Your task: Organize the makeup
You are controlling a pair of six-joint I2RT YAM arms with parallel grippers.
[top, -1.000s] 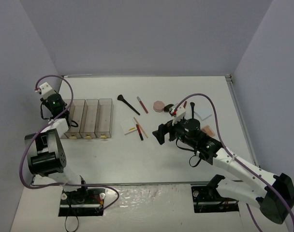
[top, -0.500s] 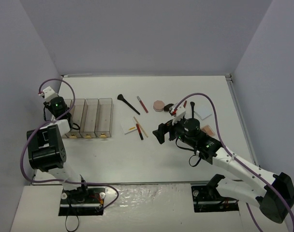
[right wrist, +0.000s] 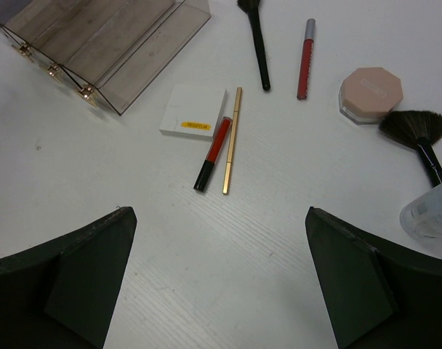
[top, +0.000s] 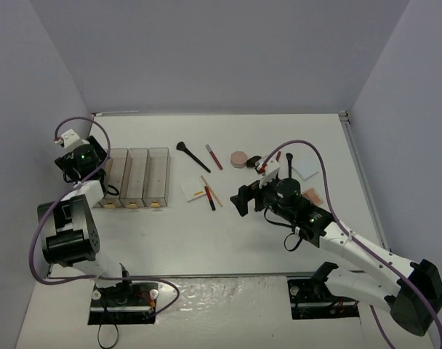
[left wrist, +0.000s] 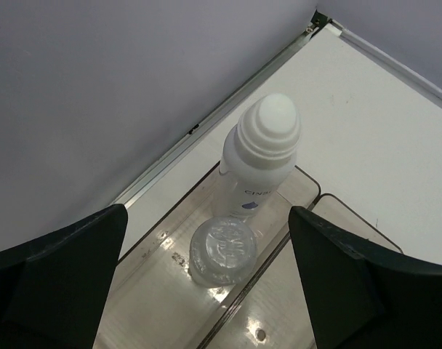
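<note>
My left gripper (top: 97, 174) is open above the leftmost clear bin (left wrist: 152, 291). A white roll-on bottle (left wrist: 261, 156) and a small clear bottle (left wrist: 222, 251) stand in that bin between my fingers. My right gripper (right wrist: 217, 283) is open and empty above bare table, near a red pencil with a black cap (right wrist: 212, 153), a gold pencil (right wrist: 232, 142) and a white pad (right wrist: 194, 110). Farther off lie a black-handled brush (right wrist: 256, 40), a red lip pencil (right wrist: 304, 51), a pink compact (right wrist: 370, 93), a fan brush (right wrist: 417, 134) and a clear bottle (right wrist: 432, 211).
A row of clear bins (top: 137, 178) stands at the left of the table. A tan palette (top: 312, 195) and a white square (top: 306, 171) lie right of my right arm (top: 330, 233). Walls close in the back and both sides.
</note>
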